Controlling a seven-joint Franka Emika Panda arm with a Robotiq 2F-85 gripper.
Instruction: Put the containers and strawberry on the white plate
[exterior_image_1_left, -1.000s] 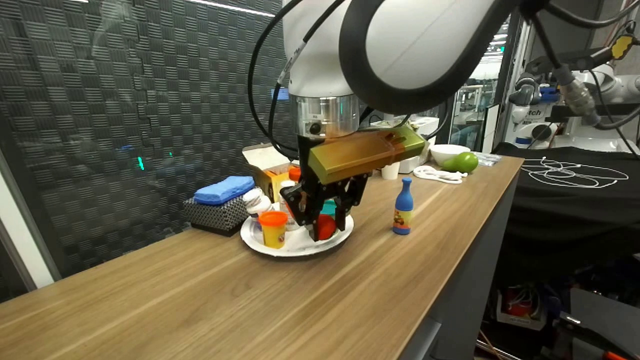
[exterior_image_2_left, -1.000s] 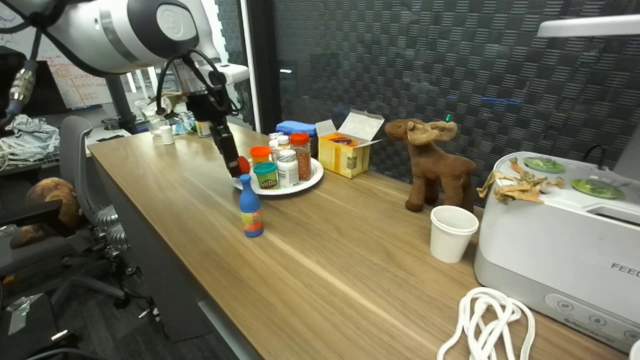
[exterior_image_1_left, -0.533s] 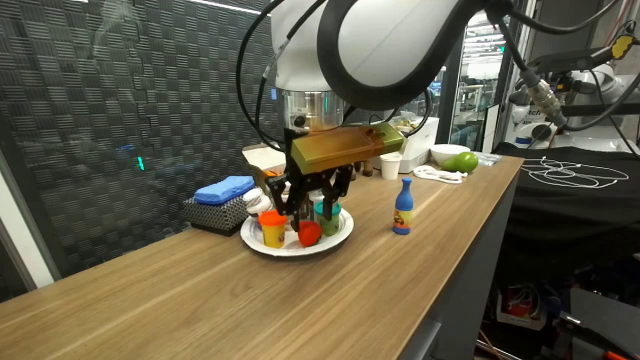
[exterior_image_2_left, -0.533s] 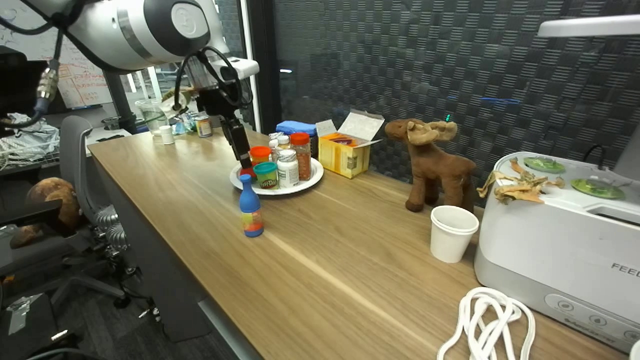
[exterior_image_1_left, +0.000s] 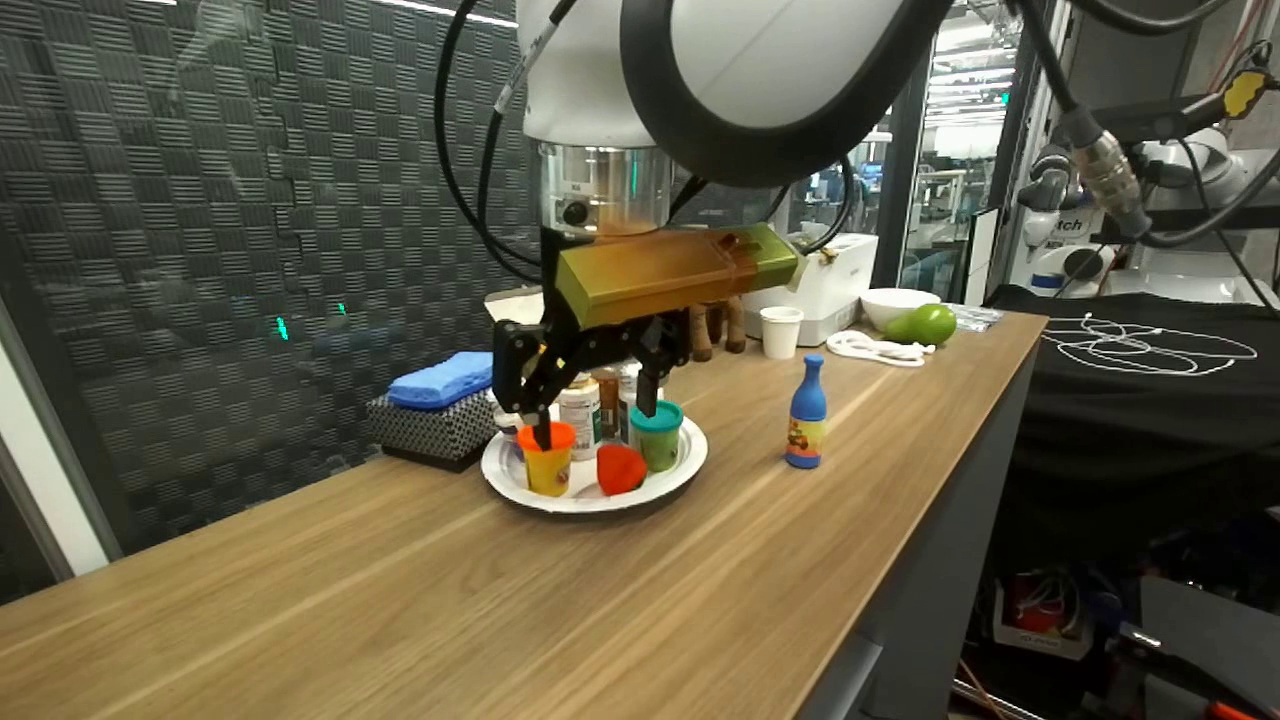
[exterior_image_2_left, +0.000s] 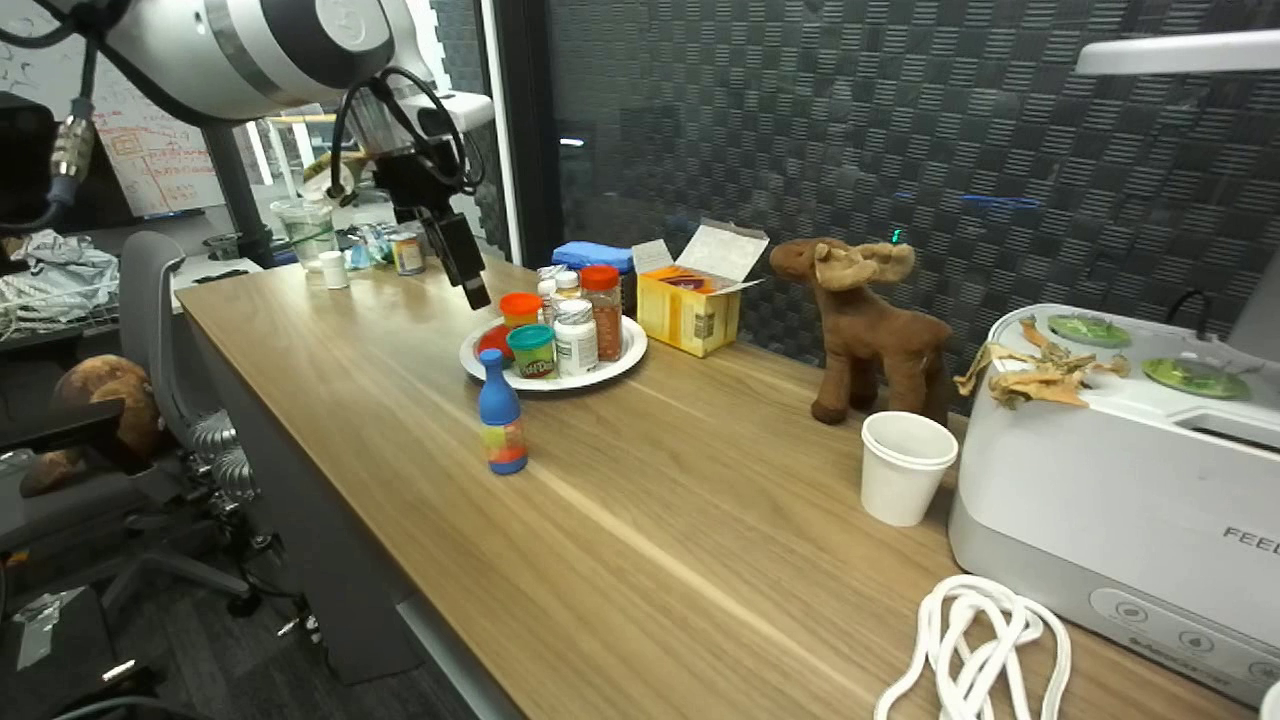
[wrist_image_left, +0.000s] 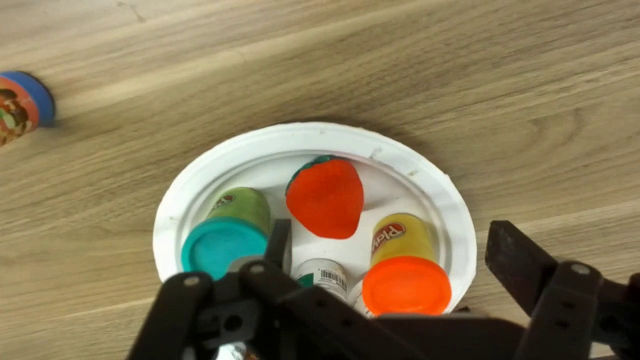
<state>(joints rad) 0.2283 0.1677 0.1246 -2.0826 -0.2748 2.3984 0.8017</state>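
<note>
Well, my pincer (exterior_image_1_left: 596, 420) hung over the white plate (wrist_image_left: 315, 132) with its jaws spread wide and only air between them. The strawberry (wrist_image_left: 325, 197) lay on the plate, between the teal-lidded tub (wrist_image_left: 220, 245) and the orange-lidded tub (wrist_image_left: 407, 285). In an exterior view I saw a white bottle (exterior_image_2_left: 576, 345) and a red-capped bottle (exterior_image_2_left: 605, 320) both standing there too. The blue bottle (exterior_image_1_left: 806, 430) stood upright on the desk (exterior_image_1_left: 400, 600), apart from the plate.

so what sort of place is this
Most likely a robotics lab: what looks like another robot in the background, a marked-up whiteboard and an office chair all suggest it.
</note>
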